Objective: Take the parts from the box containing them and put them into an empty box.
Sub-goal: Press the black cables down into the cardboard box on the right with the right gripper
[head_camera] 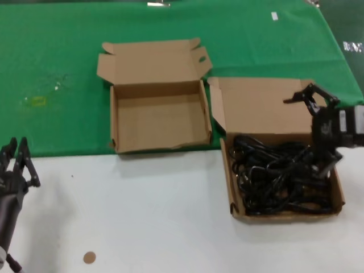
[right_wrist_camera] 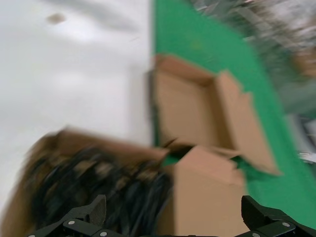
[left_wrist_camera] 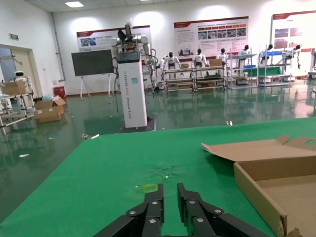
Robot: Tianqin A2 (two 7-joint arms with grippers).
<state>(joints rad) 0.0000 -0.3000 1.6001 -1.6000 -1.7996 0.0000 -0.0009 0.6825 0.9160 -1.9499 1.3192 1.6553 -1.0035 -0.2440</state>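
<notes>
The parts, black power cords [head_camera: 278, 170], lie tangled in the box containing them [head_camera: 284, 215] at the right; its tall lid [head_camera: 261, 105] stands open behind. My right gripper [head_camera: 311, 98] hovers above that box's far right side, open, with nothing between its fingers. In the right wrist view the right gripper [right_wrist_camera: 173, 210] hangs over the cords [right_wrist_camera: 98, 187] and the lid. The empty box [head_camera: 159, 116] sits to the left on the green cloth, lid flaps back; it also shows as the empty box [right_wrist_camera: 182, 108]. My left gripper [head_camera: 17, 153] stays parked at the near left, slightly open and empty.
A green cloth [head_camera: 57, 57] covers the far half of the table and a white surface [head_camera: 142, 216] the near half. A small brown disc [head_camera: 89, 257] lies near the front edge. A yellowish patch [head_camera: 38, 101] marks the cloth at far left.
</notes>
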